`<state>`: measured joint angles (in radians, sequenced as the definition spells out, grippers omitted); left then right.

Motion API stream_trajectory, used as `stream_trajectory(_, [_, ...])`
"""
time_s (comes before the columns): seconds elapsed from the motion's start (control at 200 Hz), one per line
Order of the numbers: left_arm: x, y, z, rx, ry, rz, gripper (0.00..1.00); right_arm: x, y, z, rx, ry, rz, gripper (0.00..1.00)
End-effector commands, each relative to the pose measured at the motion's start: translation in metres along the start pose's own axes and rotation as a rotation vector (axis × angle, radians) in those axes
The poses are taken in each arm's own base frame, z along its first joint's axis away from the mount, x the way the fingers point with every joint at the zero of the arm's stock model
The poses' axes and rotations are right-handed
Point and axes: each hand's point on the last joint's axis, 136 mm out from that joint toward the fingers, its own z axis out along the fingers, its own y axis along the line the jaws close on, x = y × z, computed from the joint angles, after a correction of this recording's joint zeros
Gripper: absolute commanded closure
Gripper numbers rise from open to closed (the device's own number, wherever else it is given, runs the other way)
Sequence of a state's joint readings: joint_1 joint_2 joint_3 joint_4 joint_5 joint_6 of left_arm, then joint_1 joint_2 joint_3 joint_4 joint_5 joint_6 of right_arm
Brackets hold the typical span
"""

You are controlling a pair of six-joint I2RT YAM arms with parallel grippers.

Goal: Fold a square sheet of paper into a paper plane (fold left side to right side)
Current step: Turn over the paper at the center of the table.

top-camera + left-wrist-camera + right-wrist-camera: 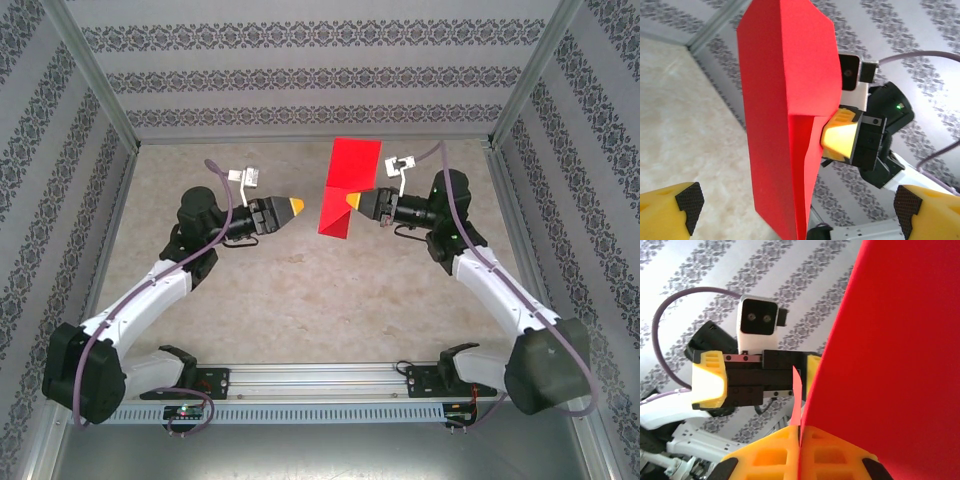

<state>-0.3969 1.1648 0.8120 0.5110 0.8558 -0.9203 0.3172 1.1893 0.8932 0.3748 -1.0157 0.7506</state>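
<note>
R gripper (352, 203) is pinched shut on the red paper (352, 168), holding it upright above the table (300, 290). L gripper (296, 207) is wide open, empty, near but not touching. Best: L takes the left edge squarely, w/o crumpling, edges aligned.

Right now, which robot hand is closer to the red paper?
The right one. The right gripper is shut on the red paper, pinching its edge. The left gripper is open and off to the paper's left, with a gap between.
</note>
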Motion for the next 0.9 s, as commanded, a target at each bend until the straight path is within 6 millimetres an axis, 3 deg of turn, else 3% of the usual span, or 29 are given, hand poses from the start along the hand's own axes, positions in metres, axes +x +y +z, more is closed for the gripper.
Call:
stream_trajectory(0.0, [-0.008, -0.049, 0.000, 0.139, -0.016, 0.095, 0.00, 0.001, 0.026, 0.005, -0.056, 0.029, -0.062, 1.00])
stream_trajectory(0.205, [-0.002, -0.060, 0.011, 0.146, 0.003, 0.095, 0.00, 0.000, 0.052, 0.016, -0.116, 0.046, -0.103, 1.00])
stream_trajectory(0.3, [0.000, -0.067, 0.015, 0.173, 0.009, 0.102, 0.05, 0.000, 0.056, 0.017, -0.123, 0.045, -0.110, 1.00])
stream_trajectory(0.48, [-0.005, -0.071, 0.017, 0.175, -0.014, 0.091, 0.31, 0.002, 0.054, 0.018, -0.122, 0.044, -0.097, 1.00])
stream_trajectory(0.654, [-0.005, -0.071, 0.017, 0.170, -0.017, 0.084, 0.57, 0.004, 0.052, 0.017, -0.119, 0.041, -0.090, 0.94])
stream_trajectory(0.799, [-0.004, -0.063, 0.017, 0.129, -0.019, 0.084, 0.79, 0.006, 0.050, 0.016, -0.107, 0.040, -0.092, 0.83])
stream_trajectory(0.894, [-0.001, -0.050, 0.015, 0.041, -0.020, 0.094, 0.89, 0.009, 0.043, 0.012, -0.060, 0.041, -0.097, 0.70])
